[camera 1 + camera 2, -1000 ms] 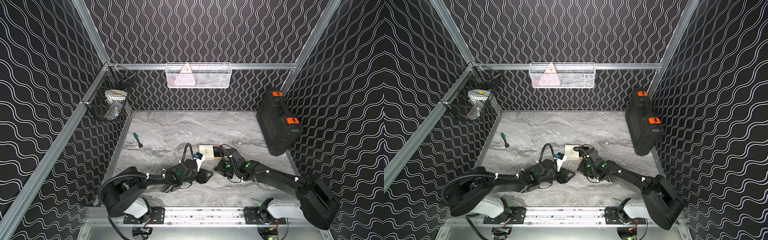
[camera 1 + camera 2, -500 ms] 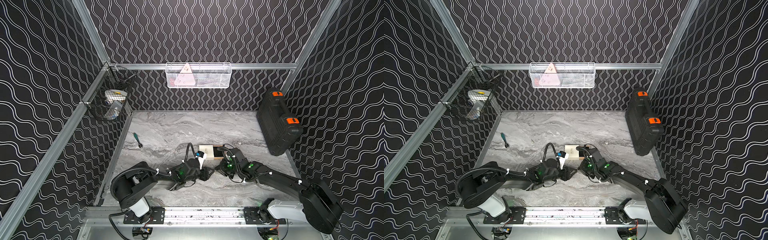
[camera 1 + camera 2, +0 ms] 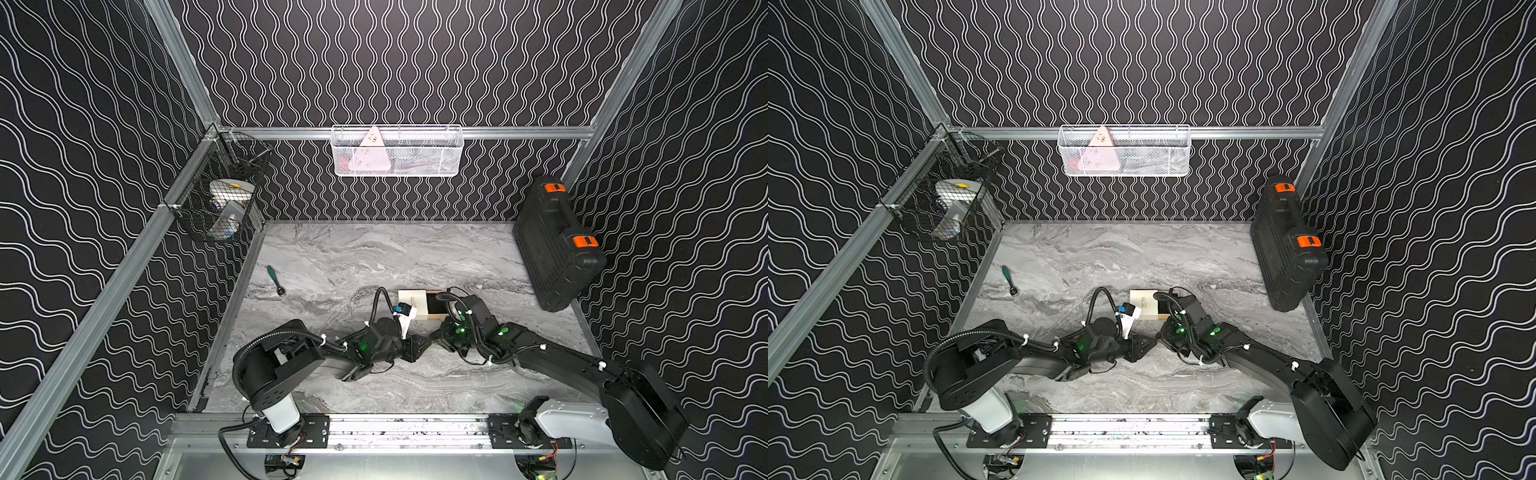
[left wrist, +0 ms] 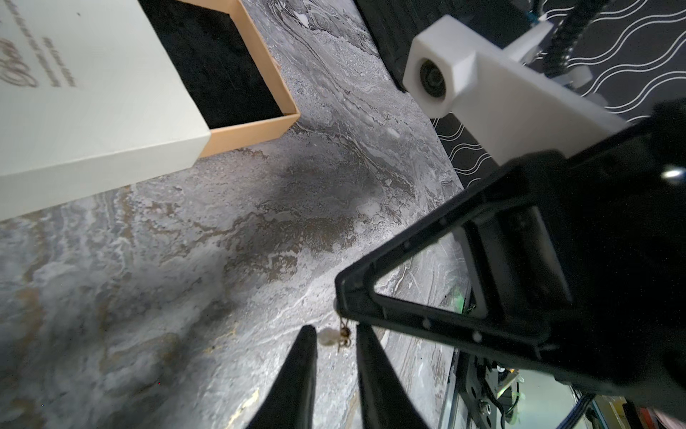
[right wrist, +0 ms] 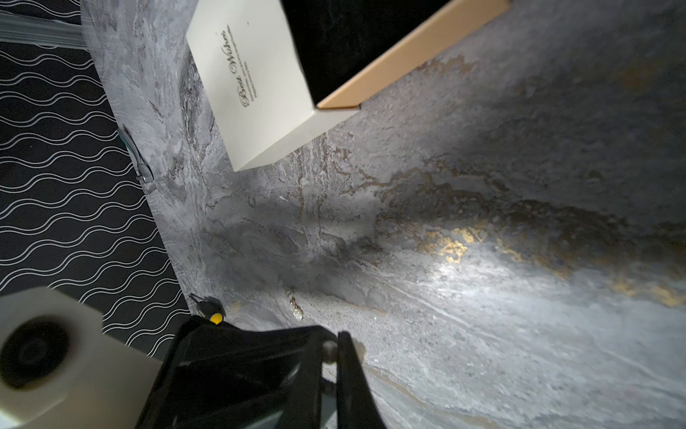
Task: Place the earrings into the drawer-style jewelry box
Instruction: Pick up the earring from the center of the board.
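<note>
- The left arm (image 3: 328, 357) stretches low and nearly level toward the middle, with its elbow folded back above its base.
- The right arm (image 3: 557, 361) mirrors it from the other side, its forearm slanting in low.
- Both top views show the left gripper (image 3: 424, 345) and the right gripper (image 3: 436, 336) pointing at each other, tips almost meeting.
- In the left wrist view, the left gripper (image 4: 335, 330) has its two fingers (image 4: 300, 371) a narrow gap apart.
- These fingers flank an earring (image 4: 328, 338), one on each side; whether they touch it cannot be told.
- The right gripper (image 4: 339, 299) has its jaws pressed together, and the earring dangles from its tip.
</note>
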`<state>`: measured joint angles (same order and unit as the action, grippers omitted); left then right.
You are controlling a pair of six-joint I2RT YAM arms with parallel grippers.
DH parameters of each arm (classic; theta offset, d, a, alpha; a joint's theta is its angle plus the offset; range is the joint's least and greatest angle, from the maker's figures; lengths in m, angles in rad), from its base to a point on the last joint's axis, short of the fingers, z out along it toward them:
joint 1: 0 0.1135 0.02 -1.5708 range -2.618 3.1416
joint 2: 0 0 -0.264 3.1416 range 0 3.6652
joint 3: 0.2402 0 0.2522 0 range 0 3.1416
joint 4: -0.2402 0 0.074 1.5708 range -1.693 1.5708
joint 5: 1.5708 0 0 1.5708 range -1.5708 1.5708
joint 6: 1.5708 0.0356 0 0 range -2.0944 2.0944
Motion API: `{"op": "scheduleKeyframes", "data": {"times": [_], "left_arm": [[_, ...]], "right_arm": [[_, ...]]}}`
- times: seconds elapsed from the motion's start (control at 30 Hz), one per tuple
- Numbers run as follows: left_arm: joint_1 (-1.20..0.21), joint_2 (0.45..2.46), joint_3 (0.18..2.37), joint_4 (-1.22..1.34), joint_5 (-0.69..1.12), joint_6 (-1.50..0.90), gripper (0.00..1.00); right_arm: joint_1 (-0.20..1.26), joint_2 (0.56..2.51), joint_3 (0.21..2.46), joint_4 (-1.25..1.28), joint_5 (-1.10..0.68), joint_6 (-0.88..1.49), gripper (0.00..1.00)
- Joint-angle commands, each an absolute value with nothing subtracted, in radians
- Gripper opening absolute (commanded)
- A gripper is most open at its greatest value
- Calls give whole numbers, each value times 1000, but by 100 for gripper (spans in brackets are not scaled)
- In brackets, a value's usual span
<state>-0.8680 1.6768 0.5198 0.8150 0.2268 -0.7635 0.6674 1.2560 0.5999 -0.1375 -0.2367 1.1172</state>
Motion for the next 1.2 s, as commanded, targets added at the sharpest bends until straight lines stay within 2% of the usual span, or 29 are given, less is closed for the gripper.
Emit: {"op": "scheduleKeyframes", "data": {"times": [0.0,0.73,1.03,1.17], "left_arm": [[-868,1665,525,844,215,-766,22],[-868,1647,541,804,203,-752,6],[-862,1616,534,793,220,-727,1],[-838,1570,520,808,275,-694,0]], "right_arm": [[667,1252,604,-124,-236,1131,5],[666,1243,597,-105,-251,1134,6],[630,1169,590,-113,-260,1091,32],[558,1089,578,-73,-364,1042,34]]}}
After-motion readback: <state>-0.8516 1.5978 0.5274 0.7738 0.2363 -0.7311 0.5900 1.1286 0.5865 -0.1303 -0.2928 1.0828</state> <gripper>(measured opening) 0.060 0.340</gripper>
